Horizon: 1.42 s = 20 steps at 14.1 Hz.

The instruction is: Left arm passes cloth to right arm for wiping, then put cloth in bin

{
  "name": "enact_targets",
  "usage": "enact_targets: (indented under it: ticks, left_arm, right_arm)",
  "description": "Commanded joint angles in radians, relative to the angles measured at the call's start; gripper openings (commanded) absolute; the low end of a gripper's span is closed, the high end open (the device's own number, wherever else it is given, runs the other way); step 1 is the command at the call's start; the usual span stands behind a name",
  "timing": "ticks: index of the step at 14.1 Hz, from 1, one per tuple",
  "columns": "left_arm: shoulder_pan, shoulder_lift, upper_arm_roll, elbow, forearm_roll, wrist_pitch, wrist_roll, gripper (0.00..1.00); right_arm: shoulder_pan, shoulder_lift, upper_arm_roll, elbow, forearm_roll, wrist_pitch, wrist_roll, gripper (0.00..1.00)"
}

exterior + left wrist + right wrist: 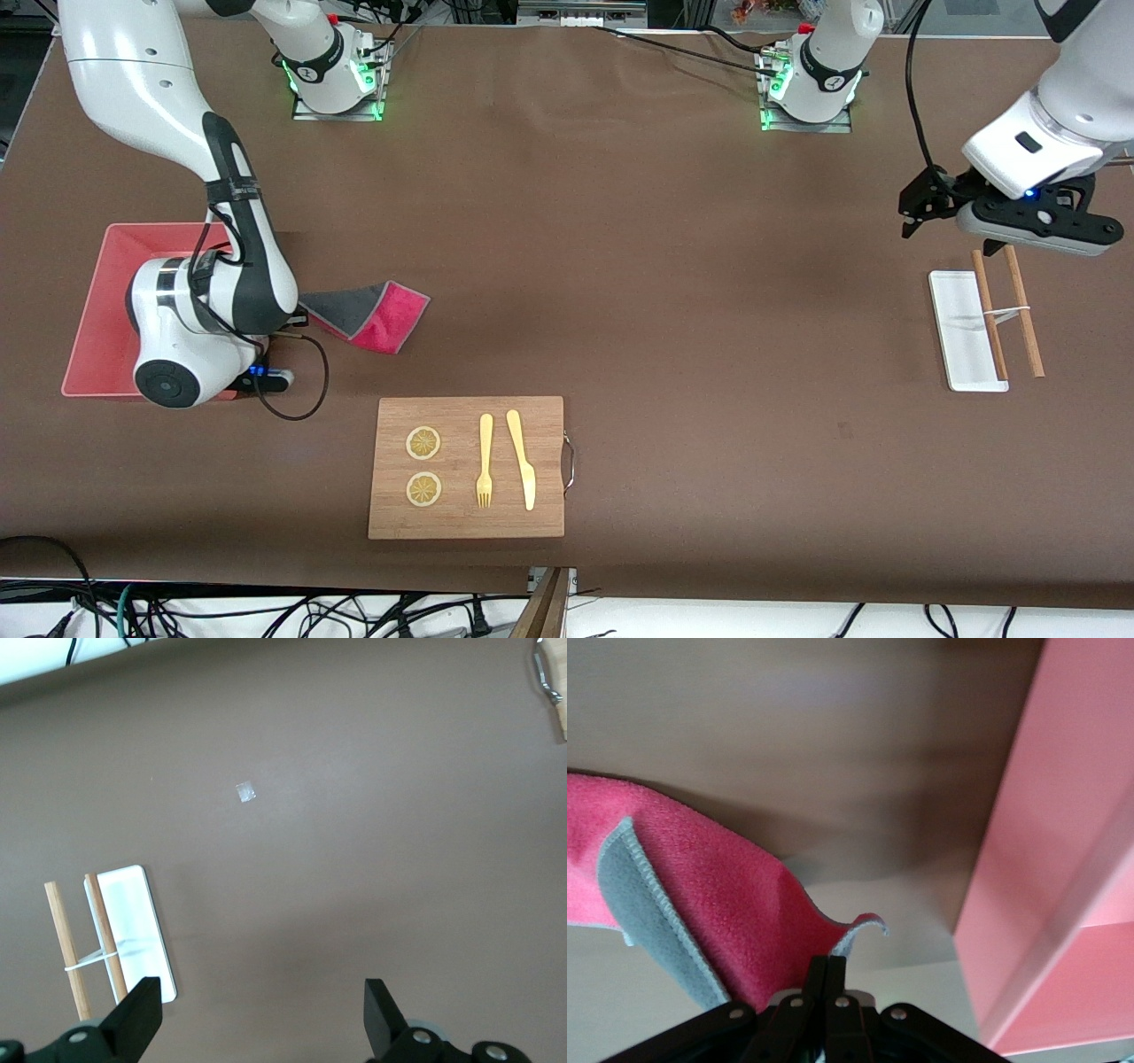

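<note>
Risk 1, snagging at the bin [97, 292]: the right gripper [829, 973] has its 2 fingers pinched shut on one edge of the cloth [372, 315], and the rest of the cloth trails away from the bin toward the middle of the tabletop. The right wrist view shows the bin wall just beside the gripper. If the arm moves across toward the bin without lifting, the trailing part would likely drag over the rim and end up draped on the wall or on the tabletop outside it.

Risk 2, slipping: the hold is on a thin edge only. A quick swing could pull the soft cloth out of the fingers before it is over the bin.

Risk 3, early release: opening the fingers while most of the cloth lies outside the bin would probably leave it on the tabletop.

Position of the cloth: it lies beside the bin, at the right arm's end of the tabletop, farther from the front camera than the board [467, 467]. The grey face lies toward the gripper and the red-pink face toward the free end. The right wrist view shows a lifted corner and the folded grey edge.

The left gripper [262, 1014] waits over the left arm's end of the tabletop, near the tray [964, 330] and 2 sticks [1023, 310], jaws wide and holding nothing.
</note>
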Motion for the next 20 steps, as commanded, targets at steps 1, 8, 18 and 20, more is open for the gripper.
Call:
enact_targets:
  ticks: [1, 8, 18, 20]
  left_arm:
    - [0.005, -0.010, -0.012, -0.012, -0.015, -0.002, -0.031, 1.00]
    - [0.022, -0.008, -0.009, -0.011, -0.015, -0.059, -0.027, 1.00]
    - [0.017, -0.007, -0.018, 0.003, -0.013, -0.062, -0.021, 1.00]
    - [0.017, -0.007, -0.018, 0.003, -0.013, -0.063, -0.019, 1.00]
  right_arm:
    - [0.004, -0.012, 0.009, -0.014, -0.031, 0.031, -0.002, 0.00]
    - [0.022, 0.011, 0.116, -0.008, 0.052, 0.155, 0.197, 0.00]
    - [0.076, 0.053, 0.266, 0.006, 0.141, 0.353, 0.532, 0.00]
    - [0.096, 0.066, 0.295, 0.035, 0.194, 0.371, 0.616, 0.00]
